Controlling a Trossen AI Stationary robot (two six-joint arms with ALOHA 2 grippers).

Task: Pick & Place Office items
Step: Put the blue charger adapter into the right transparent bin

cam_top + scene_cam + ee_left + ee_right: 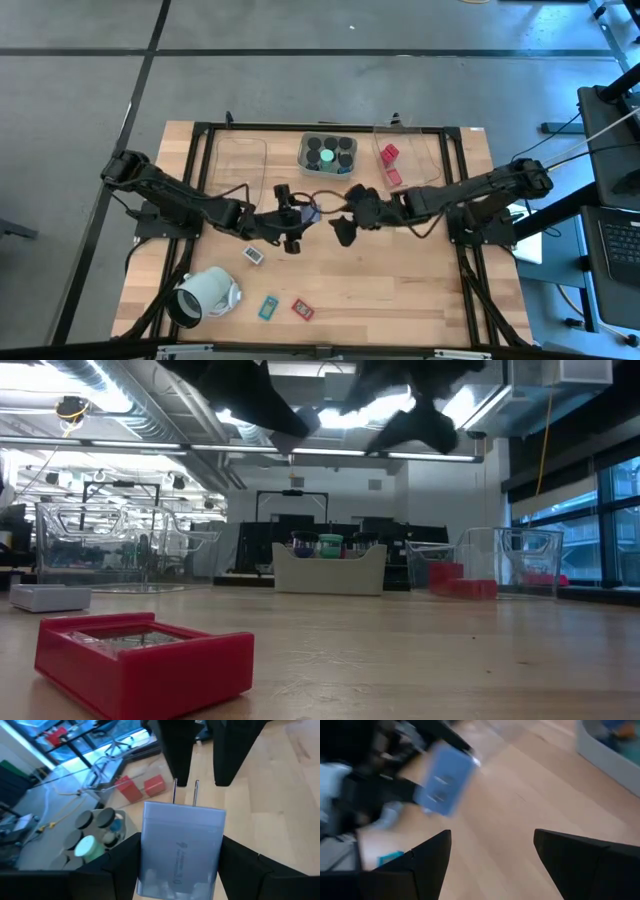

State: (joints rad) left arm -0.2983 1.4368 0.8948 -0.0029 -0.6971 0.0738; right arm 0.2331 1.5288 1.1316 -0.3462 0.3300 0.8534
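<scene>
Clear tray (415, 150) holds red blocks (389, 163); left fingers (120, 865) pinch a pale blue plug-in charger (180, 850), right fingers (427, 857) spread.

- Left arm reaches from the left edge toward frame centre in the high view; its gripper (291, 214) is clamped on the pale blue plug-in charger (180, 851), raised off the table
- Right arm enters from the right; its gripper (343, 228) hangs at centre, fingers spread, empty
</scene>
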